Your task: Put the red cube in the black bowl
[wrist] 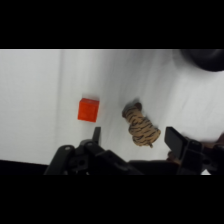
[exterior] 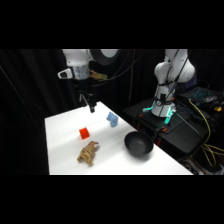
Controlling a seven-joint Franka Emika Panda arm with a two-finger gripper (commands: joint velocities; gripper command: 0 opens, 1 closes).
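We see only a sliver of the black bowl (wrist: 205,59) at the wrist view's top right corner, and the arm's middle is cut off above. The gripper (wrist: 134,139) hangs spread wide and empty over the table (exterior: 65,150). The red cube (exterior: 84,133) sits flat, without a long axis, just beside the striped plush toy (exterior: 88,153) and well apart from the bowl.

A tan plush toy with dark tiger stripes (exterior: 88,153) lies on its side on the white bench (exterior: 65,125), toward the near edge. A small light-blue object (exterior: 112,119) sits farther back, well apart from the plush toy. Off the bench's right side, yellow cables (exterior: 206,120) trail over dark equipment. The wrist view shows the striped toy (wrist: 140,125) on bare white bench surface (wrist: 35,100).
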